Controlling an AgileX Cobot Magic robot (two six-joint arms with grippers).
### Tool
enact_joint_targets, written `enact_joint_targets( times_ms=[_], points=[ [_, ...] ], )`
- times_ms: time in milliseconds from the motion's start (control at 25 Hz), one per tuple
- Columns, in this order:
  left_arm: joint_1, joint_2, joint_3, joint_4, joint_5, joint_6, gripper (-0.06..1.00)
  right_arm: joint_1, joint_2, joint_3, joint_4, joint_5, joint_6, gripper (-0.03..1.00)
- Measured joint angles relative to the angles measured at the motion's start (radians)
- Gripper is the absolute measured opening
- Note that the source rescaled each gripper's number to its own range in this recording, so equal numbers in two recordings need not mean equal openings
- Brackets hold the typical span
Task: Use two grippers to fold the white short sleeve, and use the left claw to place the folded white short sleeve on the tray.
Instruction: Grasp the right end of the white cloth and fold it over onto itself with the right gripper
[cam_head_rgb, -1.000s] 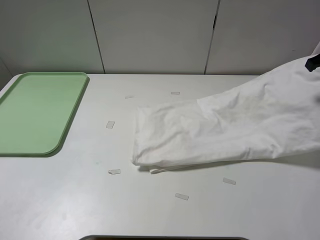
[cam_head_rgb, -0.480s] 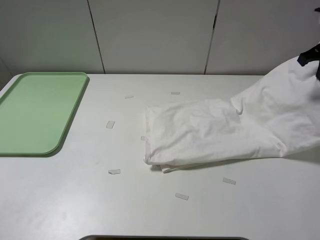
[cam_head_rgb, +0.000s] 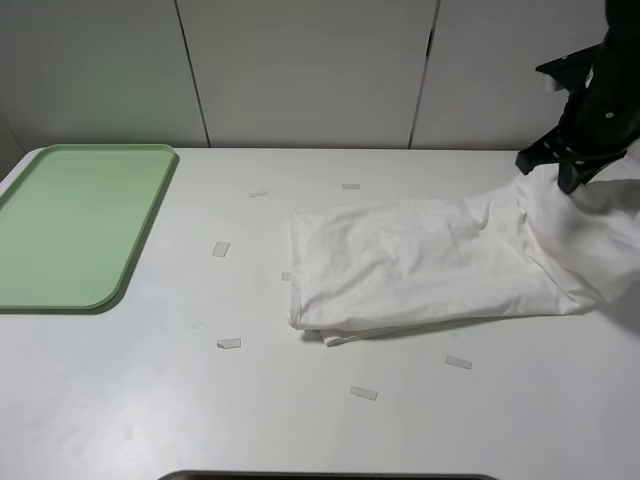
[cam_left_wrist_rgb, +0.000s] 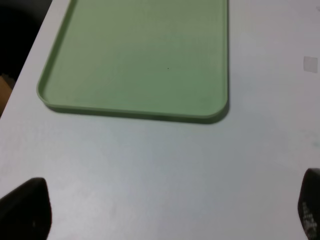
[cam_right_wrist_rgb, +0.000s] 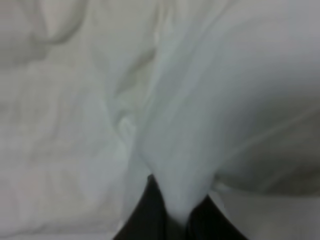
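Shows the right gripper (cam_head_rgb: 570, 172) pinched shut on a bunched end of the white short sleeve (cam_head_rgb: 420, 265) above the far right corner of the table (cam_head_rgb: 300, 430), with that end held raised and the rest of the folded garment lying flat from the middle of the table toward its right edge. Finds the tray (cam_head_rgb: 70, 225) at the far left corner, well apart from the shirt, with small clear tape strips (cam_head_rgb: 229, 343) scattered between. Catches the left gripper (cam_left_wrist_rgb: 167, 212) over the table near one end of the tray, jaws spread wide and holding nothing.
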Motion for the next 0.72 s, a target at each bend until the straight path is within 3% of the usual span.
enact_joint_targets(
  times_ms=[560, 680, 720],
  points=[
    [0.000, 0.000, 0.000, 0.000, 0.000, 0.000, 0.98, 0.186, 0.000, 0.110, -0.013, -0.108, 0.239, 0.01],
    [0.000, 0.000, 0.000, 0.000, 0.000, 0.000, 0.98, 0.217, 0.000, 0.110, 0.011, -0.117, 0.245, 0.10],
    [0.000, 0.000, 0.000, 0.000, 0.000, 0.000, 0.98, 0.232, 0.000, 0.110, 0.021, -0.123, 0.249, 0.27]
  ],
)
